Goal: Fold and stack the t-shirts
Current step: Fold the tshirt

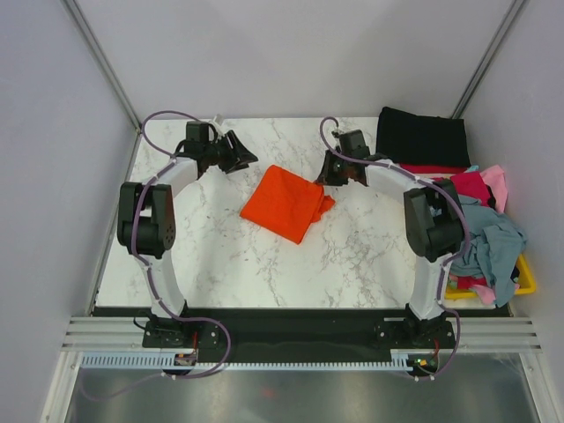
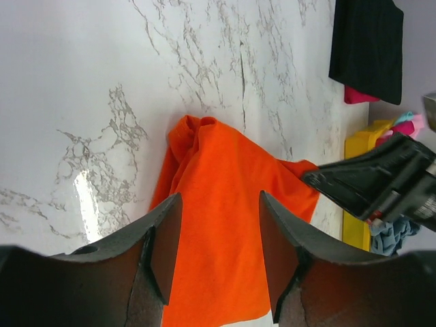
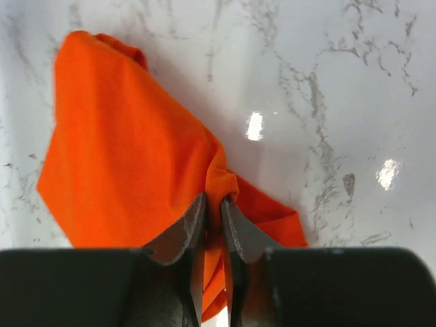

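Orange t-shirt [image 1: 284, 203] lies part-folded on the counter [image 1: 220, 256], well left of the folded black t-shirt [image 1: 423, 137] and nearer. The right hand [image 3: 212, 204] is clenched on its edge facing the black t-shirt, likely to drag a fold over. The left hand [image 2: 219, 197] hangs released and empty off the cloth's opposite side, probably waiting to take a corner; no writing readable.
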Tool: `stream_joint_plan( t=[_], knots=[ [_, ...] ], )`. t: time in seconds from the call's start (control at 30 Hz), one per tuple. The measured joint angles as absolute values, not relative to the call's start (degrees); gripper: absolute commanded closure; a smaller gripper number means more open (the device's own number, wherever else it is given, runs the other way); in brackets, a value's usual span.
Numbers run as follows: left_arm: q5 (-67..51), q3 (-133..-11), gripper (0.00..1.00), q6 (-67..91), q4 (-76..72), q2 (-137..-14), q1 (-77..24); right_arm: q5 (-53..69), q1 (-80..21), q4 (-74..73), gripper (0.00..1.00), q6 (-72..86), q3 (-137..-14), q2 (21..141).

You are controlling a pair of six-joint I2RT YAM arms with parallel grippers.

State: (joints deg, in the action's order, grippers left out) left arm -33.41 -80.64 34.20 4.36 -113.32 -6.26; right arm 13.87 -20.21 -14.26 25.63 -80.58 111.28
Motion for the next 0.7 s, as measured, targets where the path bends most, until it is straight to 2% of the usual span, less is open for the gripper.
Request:
stream_joint_plan(
  t=[0.03, 0.13, 0.33, 0.37, 0.4, 0.43, 0.47, 0.53, 0.57, 0.6, 0.7],
  knots=[
    [-33.4, -80.5, 0.43, 34.2, 4.3, -113.3, -6.3, 14.1, -19.7, -14.0, 0.81, 25.7, -80.9, 113.1],
    [-33.3, -79.6, 0.43, 34.1, 4.3, -113.0, -6.6, 13.9, -18.4, -14.2, 1.00, 26.4, -79.7, 116.3],
    [-32.2, -78.7, 0.43, 34.0, 4.5, -111.7, -8.3, 11.8, -18.1, -14.4, 0.98, 27.9, -72.4, 112.3],
    [-31.6, -78.7, 0.43, 34.0, 4.5, -111.2, -9.2, 11.6, -18.2, -14.2, 0.83, 28.1, -71.2, 111.2],
    [-31.4, -78.7, 0.43, 33.9, 4.5, -110.7, -10.1, 11.5, -18.2, -14.1, 0.74, 28.4, -70.1, 110.1],
    [-30.5, -78.7, 0.43, 33.6, 4.6, -110.0, -11.6, 11.5, -18.2, -13.9, 0.49, 28.3, -69.1, 109.3],
    [-30.2, -78.7, 0.43, 33.4, 4.5, -109.5, -12.6, 11.4, -18.2, -13.9, 0.37, 28.5, -68.6, 109.1],
    [-29.7, -78.7, 0.43, 32.9, 4.5, -108.7, -15.3, 11.7, -18.2, -13.4, 0.21, 27.8, -68.0, 109.1],
    [-29.5, -78.7, 0.43, 32.6, 4.5, -108.5, -16.4, 10.7, -18.2, -13.1, 0.07, 27.1, -68.0, 108.6],
    [-29.4, -78.7, 0.44, 32.5, 4.6, -108.5, -17.4, 10.5, -18.1, -13.0, 0.02, 26.8, -67.7, 108.1],
    [-28.8, -76.9, 0.44, 32.1, 4.3, -108.1, -18.5, 8.3, -18.0, -13.1, 0.02, 25.3, -65.3, 104.4]
  ],
)
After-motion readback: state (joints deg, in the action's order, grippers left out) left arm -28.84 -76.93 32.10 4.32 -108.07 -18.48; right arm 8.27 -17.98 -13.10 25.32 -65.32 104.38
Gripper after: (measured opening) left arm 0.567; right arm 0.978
